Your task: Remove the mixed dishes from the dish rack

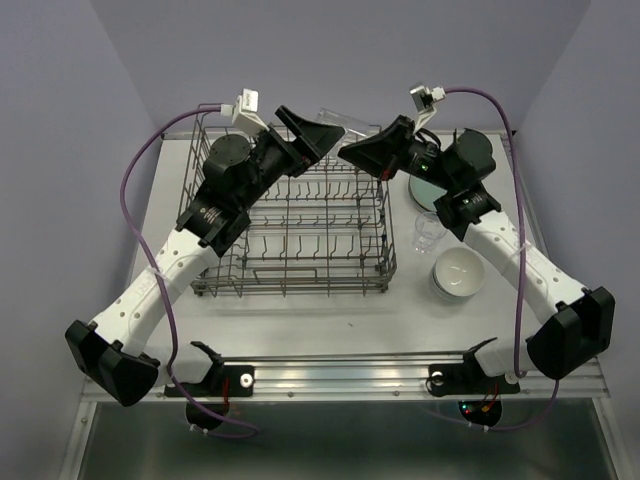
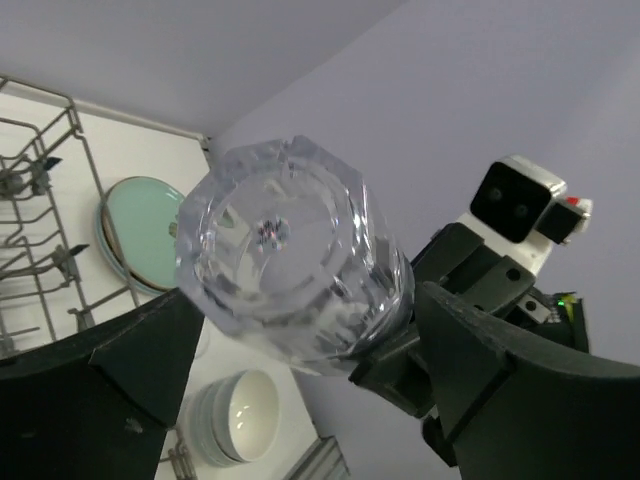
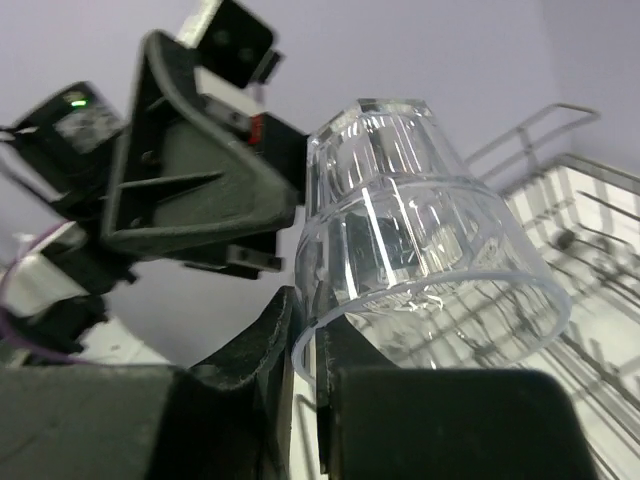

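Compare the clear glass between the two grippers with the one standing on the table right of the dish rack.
The held glass is in the air over the dish rack's far side; the table glass rests on the table. The held glass lies tipped sideways; the table glass stands upright. The right gripper pinches the held glass's rim; nothing touches the table glass. Both are small and clear.

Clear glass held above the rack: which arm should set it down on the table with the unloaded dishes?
Right. The right gripper pinches the clear glass by its rim, and the stacked bowls, other glass and green plate lie on its side of the dish rack.
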Controlling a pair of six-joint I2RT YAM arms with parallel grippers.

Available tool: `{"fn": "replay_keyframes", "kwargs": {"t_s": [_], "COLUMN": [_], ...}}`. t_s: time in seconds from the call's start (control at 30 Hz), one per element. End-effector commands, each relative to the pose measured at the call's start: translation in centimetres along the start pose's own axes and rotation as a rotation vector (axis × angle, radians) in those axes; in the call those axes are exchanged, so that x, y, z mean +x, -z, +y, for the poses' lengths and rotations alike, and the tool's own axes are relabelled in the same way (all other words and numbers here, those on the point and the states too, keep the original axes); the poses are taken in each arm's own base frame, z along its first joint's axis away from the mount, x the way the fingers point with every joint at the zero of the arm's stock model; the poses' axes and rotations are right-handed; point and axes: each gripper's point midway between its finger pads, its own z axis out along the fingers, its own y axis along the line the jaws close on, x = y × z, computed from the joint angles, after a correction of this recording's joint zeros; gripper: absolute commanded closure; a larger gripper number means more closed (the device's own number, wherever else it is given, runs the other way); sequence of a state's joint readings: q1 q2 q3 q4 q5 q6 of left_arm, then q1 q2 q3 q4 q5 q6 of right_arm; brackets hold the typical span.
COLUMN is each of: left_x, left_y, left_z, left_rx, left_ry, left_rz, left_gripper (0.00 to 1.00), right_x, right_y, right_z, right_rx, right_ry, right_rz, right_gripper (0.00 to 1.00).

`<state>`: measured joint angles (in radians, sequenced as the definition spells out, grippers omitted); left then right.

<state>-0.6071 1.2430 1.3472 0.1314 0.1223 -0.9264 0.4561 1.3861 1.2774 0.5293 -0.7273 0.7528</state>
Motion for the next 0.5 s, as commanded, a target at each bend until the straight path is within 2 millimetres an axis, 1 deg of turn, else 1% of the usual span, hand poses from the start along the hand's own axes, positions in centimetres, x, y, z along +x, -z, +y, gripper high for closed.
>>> {"fn": "replay_keyframes", "kwargs": {"t_s": [0.0,0.03,0.07,0.1,0.13,0.17,0.2,0.23,0.27,0.3,0.33,0.37,0.4,0.43,0.47], "left_x": [0.1,-0.7,-0.9,-1.3,-2.1,-2.4,-2.8,-3.4,-4.3,-4.8,-5.4,-6.5,-7.0,-7.2,-7.6], "left_y": [1.2,1.4,1.8,2.0,2.3,2.9,3.2,3.7,4.3,4.6,5.0,5.4,5.7,5.9,6.1], "left_z": [0.4,0.8,1.4,1.5,2.5,3.4,3.9,4.9,5.2,5.7,6.1,7.0,7.6,9.1,10.2], "left_rx": [-0.038,-0.074,-0.107,-0.116,-0.176,-0.219,-0.245,-0.302,-0.320,-0.338,-0.350,-0.375,-0.389,-0.435,-0.470], "left_ry": [-0.070,-0.074,-0.079,-0.092,-0.097,-0.105,-0.116,-0.125,-0.128,-0.132,-0.140,-0.152,-0.160,-0.180,-0.180], "left_rz": [-0.010,-0.044,-0.046,-0.057,-0.092,-0.099,-0.111,-0.135,-0.162,-0.177,-0.190,-0.215,-0.218,-0.203,-0.200], "left_gripper": [0.01,0.01,0.01,0.01,0.01,0.01,0.01,0.01,0.01,0.01,0.01,0.01,0.01,0.01,0.01], "right_x": [-3.2,-3.3,-3.9,-4.0,-4.2,-3.6,-4.2,-3.5,-4.4,-4.6,-4.3,-5.0,-6.0,-5.0,-4.4], "right_y": [0.8,1.2,2.5,3.0,3.9,5.8,6.6,7.9,9.7,10.7,12.2,14.8,15.7,19.2,20.1], "right_z": [-2.0,-2.7,-4.3,-5.0,-6.2,-8.2,-9.1,-10.0,-11.5,-12.2,-13.2,-15.3,-15.8,-17.3,-17.9], "right_rx": [0.227,0.282,0.399,0.457,0.527,0.630,0.687,0.738,0.809,0.851,0.912,1.022,1.073,1.240,1.278], "right_ry": [0.129,0.135,0.153,0.153,0.151,0.133,0.137,0.123,0.118,0.114,0.106,0.105,0.127,0.144,0.113], "right_rz": [-0.092,-0.090,-0.084,-0.077,-0.070,-0.020,-0.025,0.014,0.001,-0.002,0.027,0.017,0.022,0.123,0.176], "right_gripper": [0.99,0.99,0.99,0.99,0.99,0.99,0.99,0.99,0.99,0.99,0.99,0.99,0.99,0.99,0.99]}}
